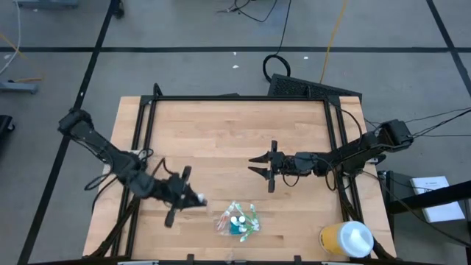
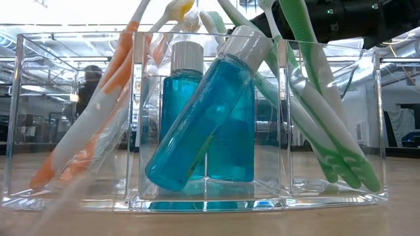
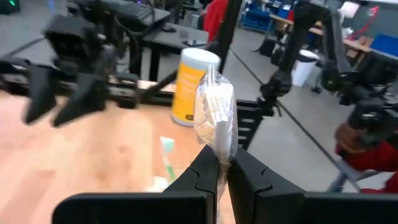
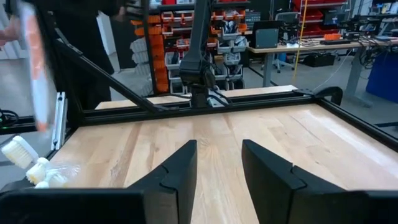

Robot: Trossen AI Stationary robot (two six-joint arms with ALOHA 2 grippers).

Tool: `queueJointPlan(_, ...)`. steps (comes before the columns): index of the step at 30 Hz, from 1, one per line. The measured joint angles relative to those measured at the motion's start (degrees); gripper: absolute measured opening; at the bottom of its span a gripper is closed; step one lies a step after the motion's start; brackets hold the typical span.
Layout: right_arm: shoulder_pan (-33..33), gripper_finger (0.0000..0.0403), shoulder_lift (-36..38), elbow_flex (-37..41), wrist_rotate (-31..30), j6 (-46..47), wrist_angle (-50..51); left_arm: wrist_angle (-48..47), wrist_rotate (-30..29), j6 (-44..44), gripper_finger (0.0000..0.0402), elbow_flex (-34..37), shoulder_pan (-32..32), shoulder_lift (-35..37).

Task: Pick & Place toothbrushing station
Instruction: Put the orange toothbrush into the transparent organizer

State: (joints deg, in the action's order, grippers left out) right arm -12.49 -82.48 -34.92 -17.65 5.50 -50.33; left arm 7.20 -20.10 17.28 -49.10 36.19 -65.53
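So the toothbrushing station (image 1: pixel 238 221) sat near the worktop's (image 1: pixel 221 132) front edge, packed with toothbrushes (image 2: pixel 85 124) and three blue bottles (image 2: pixel 203 118). Just left of it, the left gripper (image 1: pixel 193 197) had its jaws pinched tight on a plastic-wrapped toothbrush (image 3: pixel 214 118). Meanwhile the right gripper (image 1: pixel 259 168) hovered mid-worktop, jaws partly apart, holding nothing. A yellow canister (image 1: pixel 346 239) stood at the front right corner.

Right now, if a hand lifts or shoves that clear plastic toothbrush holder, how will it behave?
The clear rigid plastic holder with three compartments is probably stiff but slick, so pads may slip on its smooth walls. Three blue liquid bottles add weight, so it is likely not featherlight. The tall leaning toothbrushes stick out above the rim, so a quick shove might tip or spill it.
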Motion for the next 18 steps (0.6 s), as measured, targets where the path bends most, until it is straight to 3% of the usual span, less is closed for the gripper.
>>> queueJointPlan(6,0.0,0.0118,0.0,0.0,0.0,0.2,-0.2,-2.1,-7.3,7.3,0.0014,-0.1,5.3,-4.7)
queueJointPlan(18,0.0,0.0114,0.0,0.0,0.0,1.3,-0.4,8.1,-6.4,9.7,0.0014,-0.1,5.6,-14.5)
